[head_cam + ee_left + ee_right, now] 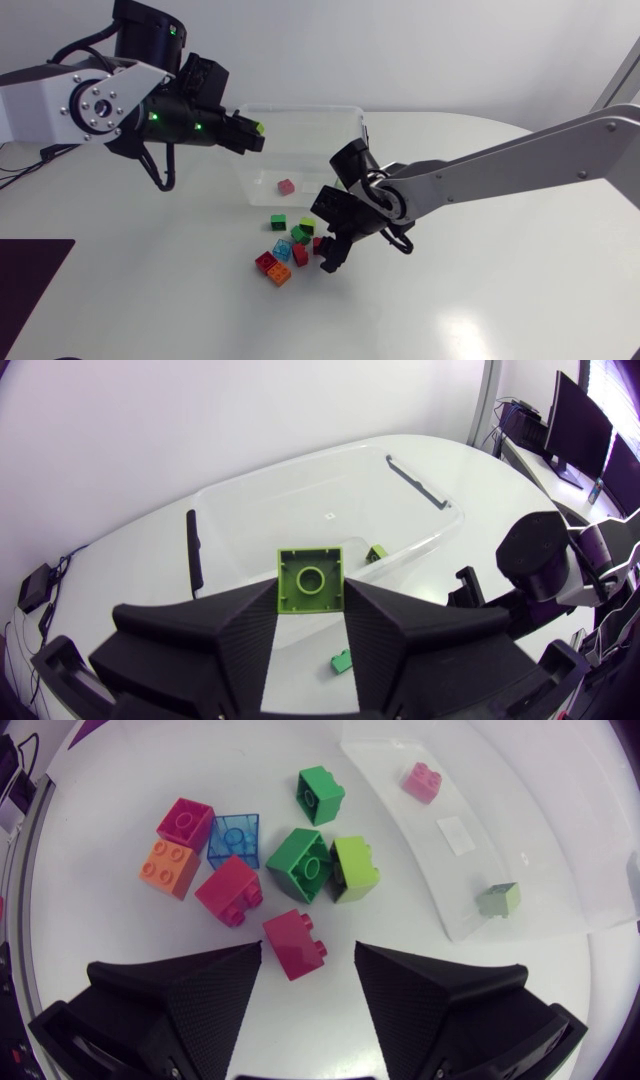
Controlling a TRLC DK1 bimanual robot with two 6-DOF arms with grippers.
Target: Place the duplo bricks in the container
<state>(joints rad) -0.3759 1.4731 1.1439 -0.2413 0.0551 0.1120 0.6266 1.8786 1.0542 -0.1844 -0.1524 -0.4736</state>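
My left gripper [254, 131] hangs over the left end of the clear container [352, 118], shut on a lime green brick [310, 580]. In the container lie a pink brick [286, 186] and a pale green brick [498, 899]. In front of the container several bricks are scattered on the table. My right gripper [305, 975] is low over them, open, with a red brick [295, 943] lying between its fingertips [225, 982] and touching neither. Just ahead of it are a dark green brick [302, 864], a lime brick [354, 868] and another red brick [230, 889].
Farther from the right gripper lie a blue brick [234, 838], an orange brick [170, 867], a magenta brick [185, 823] and a green brick [319, 794]. A dark mat [30, 275] covers the table's front left corner.
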